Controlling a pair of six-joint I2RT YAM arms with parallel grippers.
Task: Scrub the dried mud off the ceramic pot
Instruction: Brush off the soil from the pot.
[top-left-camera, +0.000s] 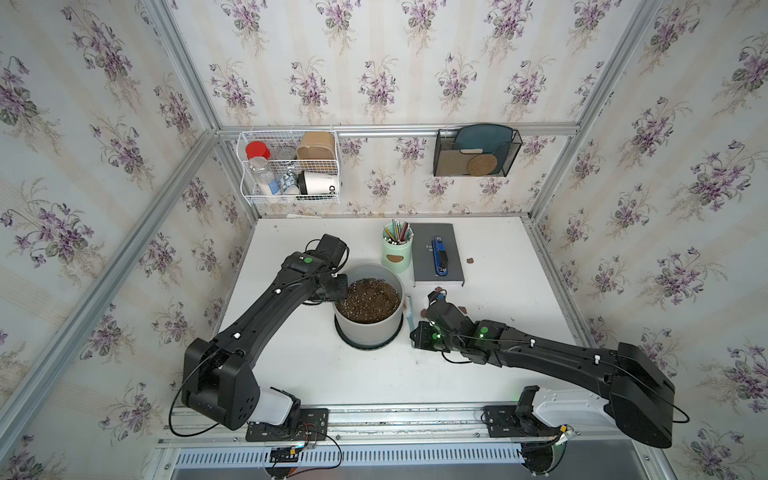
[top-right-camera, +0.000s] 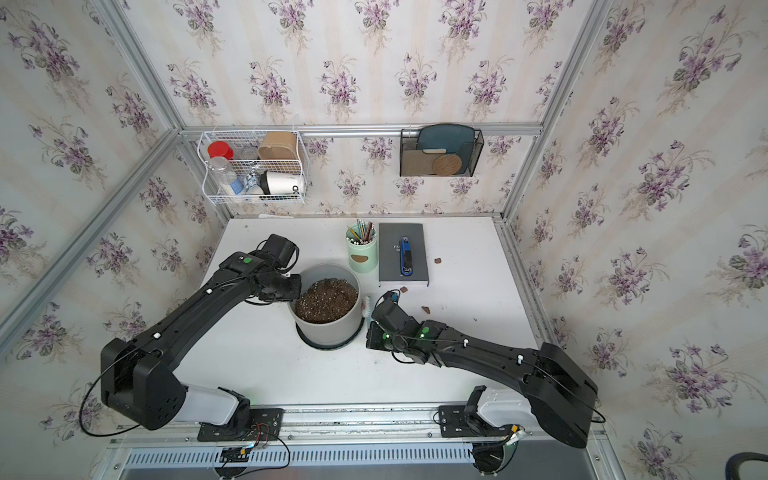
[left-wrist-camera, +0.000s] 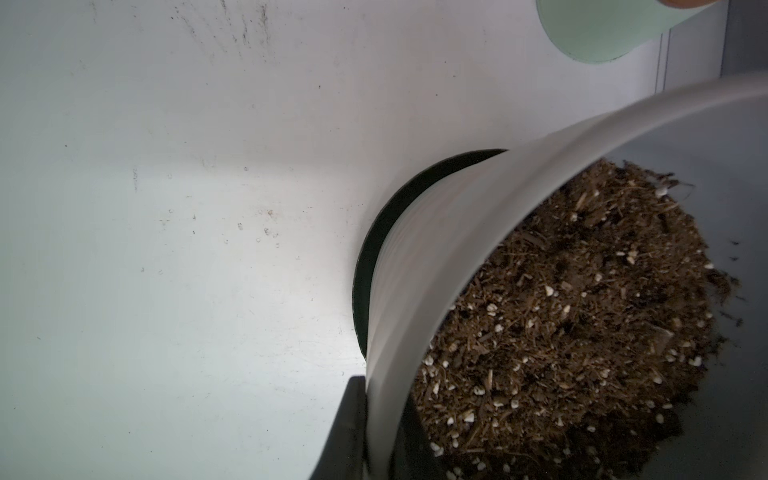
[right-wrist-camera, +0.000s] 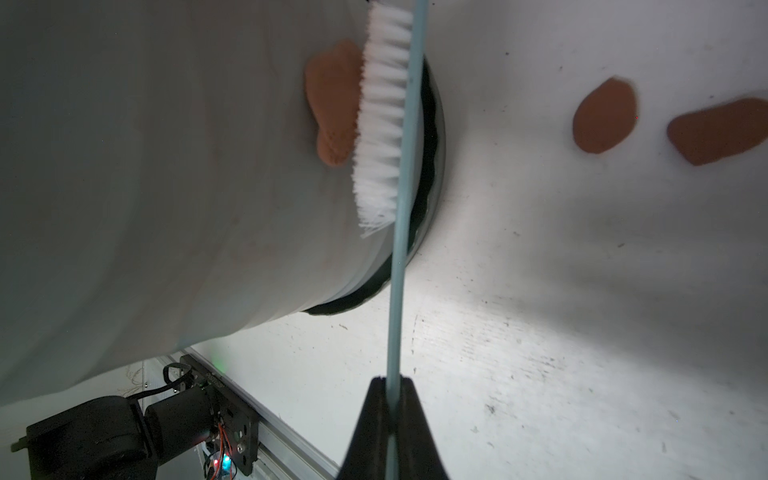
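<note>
One blob of dried mud (right-wrist-camera: 332, 104) sticks to the wall of the ceramic pot (top-left-camera: 368, 328) at the middle of the table (top-left-camera: 498, 387), and the brush (right-wrist-camera: 384, 124) bristles touch it. Several flakes (right-wrist-camera: 604, 116) lie on the table, so part of the work seems done. The right gripper (right-wrist-camera: 392, 386) clamps the brush handle and the left gripper (left-wrist-camera: 378, 415) pinches the pot's rim. The far wall is hidden and perhaps has more mud.

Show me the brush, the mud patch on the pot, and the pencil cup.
brush (right-wrist-camera: 380, 124): right wrist view, on its white bristles.
mud patch (right-wrist-camera: 330, 104): right wrist view, on its uncovered middle.
pencil cup (top-left-camera: 403, 262): a top view, on its mint-green side wall.
</note>
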